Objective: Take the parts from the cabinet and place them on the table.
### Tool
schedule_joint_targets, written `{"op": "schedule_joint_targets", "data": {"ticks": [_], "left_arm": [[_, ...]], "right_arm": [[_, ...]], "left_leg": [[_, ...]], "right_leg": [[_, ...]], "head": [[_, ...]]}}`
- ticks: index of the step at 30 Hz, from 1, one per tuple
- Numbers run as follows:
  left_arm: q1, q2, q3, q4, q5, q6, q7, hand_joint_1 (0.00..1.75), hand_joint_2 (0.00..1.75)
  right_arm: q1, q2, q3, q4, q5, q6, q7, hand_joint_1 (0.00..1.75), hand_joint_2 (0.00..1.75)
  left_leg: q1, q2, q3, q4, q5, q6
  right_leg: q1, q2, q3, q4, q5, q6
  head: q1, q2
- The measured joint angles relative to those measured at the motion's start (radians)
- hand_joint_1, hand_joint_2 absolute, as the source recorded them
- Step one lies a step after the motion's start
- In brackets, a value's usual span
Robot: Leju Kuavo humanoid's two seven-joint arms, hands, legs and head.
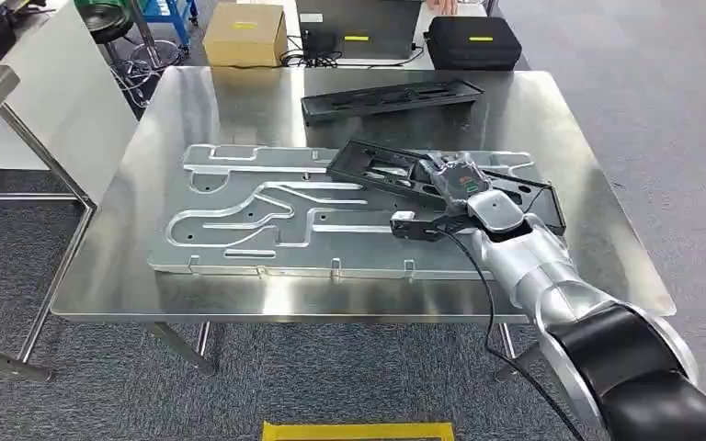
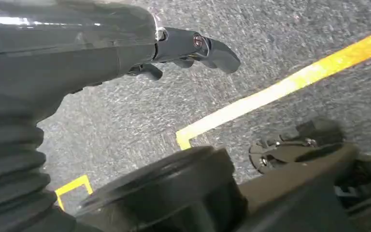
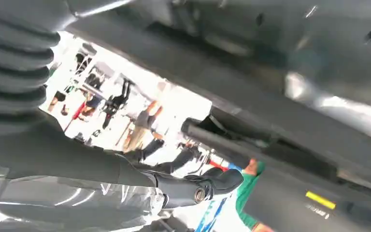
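A long black frame part (image 1: 377, 170) lies slanted across the right end of a large silver grooved panel (image 1: 239, 211) on the steel table (image 1: 193, 92). My right hand (image 1: 458, 179) hovers over that part's middle, back of the hand upward. In the right wrist view the thumb (image 3: 207, 186) stretches out straight, with a bright gap between it and the part's dark bar (image 3: 270, 150); the other fingers are hidden. A second black part (image 1: 391, 96) lies at the table's back. My left hand (image 2: 183, 48) hangs over the grey floor, holding nothing.
Behind the table stand a cardboard box (image 1: 244, 35) and a black case (image 1: 473, 41). A white table (image 1: 55, 83) stands to the left. Yellow tape (image 1: 358, 430) marks the carpet at the table's near edge. A cable (image 1: 487, 285) runs along my right forearm.
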Motion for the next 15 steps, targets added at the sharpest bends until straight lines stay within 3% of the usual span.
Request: {"op": "schedule_joint_targets", "data": {"ticks": [1, 4, 5, 6, 7, 9, 10, 11, 12, 13, 15], "left_arm": [[-0.001, 0.0, 0.0, 0.0, -0.001, 0.001, 0.001, 0.0, 0.0], [0.005, 0.001, 0.0, 0.0, 0.004, 0.005, 0.002, 0.0, 0.0], [0.009, 0.002, 0.002, 0.0, 0.005, 0.006, 0.001, 0.0, 0.0], [0.011, 0.003, 0.002, 0.0, 0.006, 0.007, 0.0, 0.0, 0.0], [0.013, 0.004, 0.002, 0.0, 0.008, 0.007, -0.002, 0.0, 0.0], [0.017, 0.005, 0.004, 0.0, 0.011, 0.007, -0.002, 0.0, 0.0], [0.018, 0.005, 0.005, 0.0, 0.013, 0.007, -0.002, 0.0, 0.0], [0.019, 0.005, 0.006, 0.0, 0.015, 0.007, -0.002, 0.0, 0.0], [0.02, 0.005, 0.009, 0.0, 0.017, 0.007, -0.002, 0.0, 0.0], [0.021, 0.005, 0.011, 0.0, 0.017, 0.006, -0.002, 0.0, 0.0], [0.02, 0.006, 0.019, 0.0, 0.017, 0.004, -0.001, 0.0, 0.0]], "right_arm": [[-0.008, 0.0, 0.0, 0.0, 0.0, -0.002, 0.004, 0.0, 0.0], [-0.04, -0.006, 0.0, -0.007, -0.008, -0.015, -0.004, 0.0, 0.0], [-0.061, -0.008, 0.0, -0.014, -0.013, -0.014, -0.011, 0.0, 0.0], [-0.082, -0.009, 0.0, -0.021, -0.014, -0.012, -0.016, 0.0, 0.0], [-0.103, -0.012, 0.0, -0.027, -0.018, -0.008, -0.019, 0.0, 0.0], [-0.128, -0.019, 0.0, -0.034, -0.023, -0.008, -0.023, 0.0, 0.0], [-0.13, -0.021, -0.001, -0.04, -0.026, -0.017, -0.023, 0.0, 0.0], [-0.131, -0.023, -0.002, -0.046, -0.031, -0.027, -0.024, 0.0, 0.0], [-0.133, -0.03, -0.005, -0.06, -0.036, -0.038, -0.033, 0.0, 0.0], [-0.135, -0.044, -0.008, -0.087, -0.04, -0.044, -0.041, 0.0, 0.0], [-0.137, -0.099, -0.01, -0.184, -0.035, -0.058, -0.047, 0.0, 0.0]], "left_leg": [[-0.007, -0.001, -0.006, 0.007, -0.001, -0.005], [-0.005, -0.001, -0.011, 0.002, 0.008, -0.02], [-0.01, 0.0, -0.015, 0.005, 0.006, -0.026], [-0.006, 0.0, -0.022, 0.02, -0.018, -0.032], [-0.005, 0.001, -0.036, 0.063, -0.061, -0.036], [0.002, 0.001, -0.091, 0.227, -0.158, -0.043], [0.003, 0.001, -0.109, 0.29, -0.185, -0.046], [0.005, 0.001, -0.109, 0.314, -0.191, -0.047], [0.006, 0.001, -0.085, 0.289, -0.177, -0.047], [0.006, 0.001, -0.039, 0.219, -0.148, -0.045], [0.007, 0.001, 0.081, 0.03, -0.094, -0.035]], "right_leg": [[0.008, 0.001, 0.005, -0.006, 0.001, -0.004], [0.01, 0.003, -0.005, -0.002, 0.007, -0.015], [-0.001, 0.002, -0.008, -0.012, 0.014, -0.027], [-0.002, -0.001, -0.009, -0.016, 0.02, -0.033], [-0.003, -0.002, -0.013, -0.016, 0.024, -0.039], [0.0, -0.004, -0.026, -0.015, 0.034, -0.043], [0.002, -0.005, -0.033, -0.015, 0.04, -0.043], [0.002, -0.005, -0.041, -0.013, 0.046, -0.042], [0.002, -0.004, -0.049, -0.012, 0.052, -0.04], [0.002, -0.004, -0.058, -0.009, 0.059, -0.037], [0.002, -0.004, -0.068, -0.006, 0.071, -0.025]], "head": [[0.0, 0.0], [0.0, 0.0], [0.0, 0.0], [0.0, 0.0], [-0.001, 0.0], [0.0, 0.0], [0.0, 0.0], [0.0, 0.0], [0.0, 0.0], [0.0, 0.0], [0.0, 0.0]]}}
